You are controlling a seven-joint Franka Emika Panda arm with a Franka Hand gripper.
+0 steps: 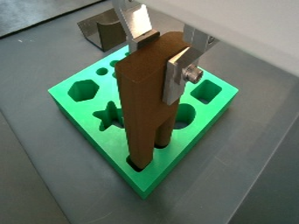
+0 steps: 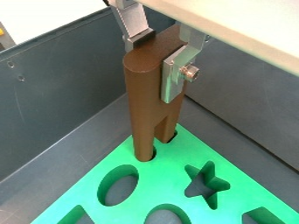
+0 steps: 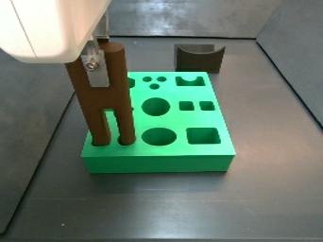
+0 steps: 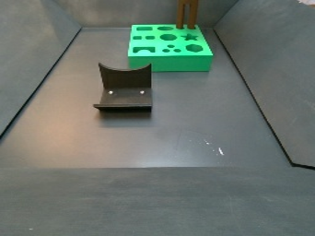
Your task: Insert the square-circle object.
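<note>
The square-circle object (image 1: 146, 96) is a tall brown two-pronged piece standing upright, with both prongs down in holes at a corner of the green block (image 1: 87, 118). My gripper (image 1: 162, 57) is shut on its top, a silver finger on each side. Both wrist views show this; the piece (image 2: 146, 96) enters the green block (image 2: 158, 171) beside an oval hole and a star hole. In a side view the gripper (image 3: 93, 57) holds the piece (image 3: 93, 104) at the front left corner of the block (image 3: 158, 161). In a side view only the prongs (image 4: 187, 11) show above the block (image 4: 172, 63).
A dark grey block with a curved cut-out (image 3: 197, 57) stands behind the green block, apart from it; it also shows on the floor (image 4: 123, 89) and in a wrist view (image 1: 100, 31). Grey walls (image 2: 47, 96) enclose the floor.
</note>
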